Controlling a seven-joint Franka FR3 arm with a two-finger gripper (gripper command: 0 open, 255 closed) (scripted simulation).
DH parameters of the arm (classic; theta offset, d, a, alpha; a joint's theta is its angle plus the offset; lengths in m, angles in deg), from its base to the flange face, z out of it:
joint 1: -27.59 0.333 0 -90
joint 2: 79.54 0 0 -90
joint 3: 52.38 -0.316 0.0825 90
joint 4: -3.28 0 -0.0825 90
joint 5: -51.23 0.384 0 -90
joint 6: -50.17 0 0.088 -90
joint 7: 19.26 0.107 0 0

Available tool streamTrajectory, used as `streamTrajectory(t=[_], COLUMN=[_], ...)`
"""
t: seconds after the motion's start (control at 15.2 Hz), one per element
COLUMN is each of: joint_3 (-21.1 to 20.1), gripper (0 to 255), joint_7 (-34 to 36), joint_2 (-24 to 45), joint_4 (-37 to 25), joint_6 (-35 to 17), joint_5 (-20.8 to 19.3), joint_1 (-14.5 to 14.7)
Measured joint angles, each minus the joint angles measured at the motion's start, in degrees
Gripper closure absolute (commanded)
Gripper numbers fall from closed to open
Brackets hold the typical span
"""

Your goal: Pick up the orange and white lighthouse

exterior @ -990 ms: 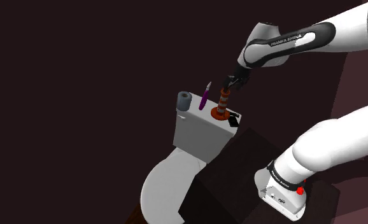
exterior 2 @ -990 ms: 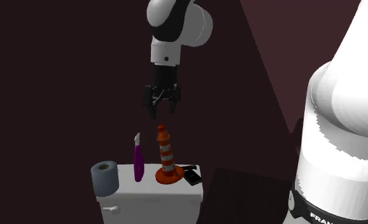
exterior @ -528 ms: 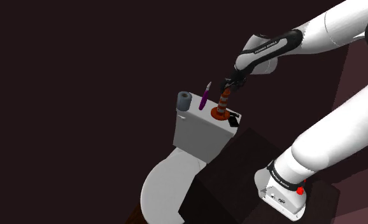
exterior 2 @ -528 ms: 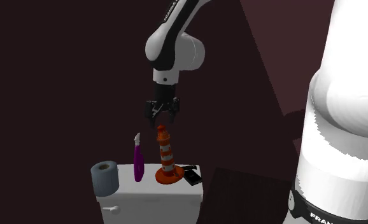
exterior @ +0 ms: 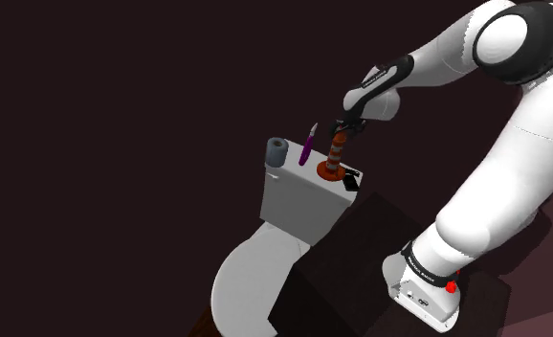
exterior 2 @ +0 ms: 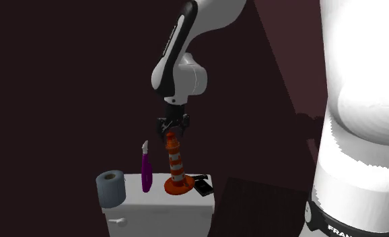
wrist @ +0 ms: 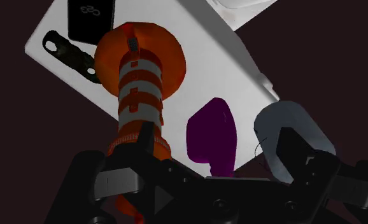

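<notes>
Jaws spread wide at lighthouse (exterior 2: 175, 165) top; lighthouse upright on cistern (exterior: 298, 196), not gripped; closing and lifting remain to do

Rises as a white arm (exterior: 495, 191) from the shoulder view's lower right, folds at a dark elbow (exterior: 519, 29) near the top right, then slopes down to the left. Ends in a black pincer (exterior: 342, 131) aimed downward. Hangs almost vertical in the second exterior view. Keeps both fingers (wrist: 144, 137) spread apart in the wrist view.
</notes>
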Motion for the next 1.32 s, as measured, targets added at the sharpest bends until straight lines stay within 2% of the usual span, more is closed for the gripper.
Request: streamTrajectory(t=[0.53,1.06,1.12,1.32], joint_3=[-2.6,-5.14,-5.37,-5.54], gripper=[0,0,255,255], joint_7=[-3.4,-4.67,-4.84,-5.0], joint_2=[14.84,20.95,21.35,21.61], joint_4=[-11.57,-14.38,-14.52,-14.7], joint_6=[-6.9,-10.77,-11.04,-11.31], joint_5=[7.83,9.85,9.96,10.06], joint_1=[-7.04,-9.4,-9.64,-9.88])
